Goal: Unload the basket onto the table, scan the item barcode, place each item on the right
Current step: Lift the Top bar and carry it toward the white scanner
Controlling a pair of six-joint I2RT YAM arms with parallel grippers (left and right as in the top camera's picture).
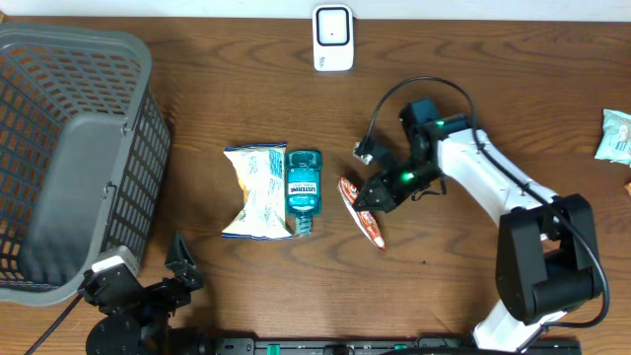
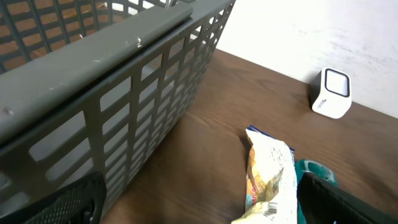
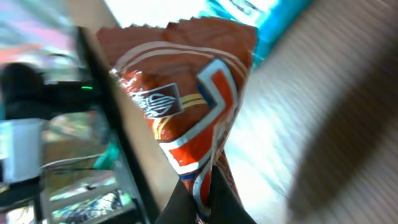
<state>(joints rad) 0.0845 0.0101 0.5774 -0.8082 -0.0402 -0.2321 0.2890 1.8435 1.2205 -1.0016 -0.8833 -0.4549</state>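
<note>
Overhead view: at 9 o'clock on the table (image 1: 246,286) stands a grey basket (image 1: 79,148). At 7 o'clock the left tool (image 1: 148,278) is spread fully wide and holds nothing. Near the centre lie a pale snack bag (image 1: 254,190) and, touching it at its 3 o'clock, a blue bottle (image 1: 304,189). A white scanner (image 1: 333,37) stands at 12 o'clock. At 3 o'clock of the bottle, apart from it, the red packet (image 1: 361,212) is pinched by the right tool (image 1: 380,194), which is closed tight. The packet is tilted; whether it touches the table I cannot tell.
</note>
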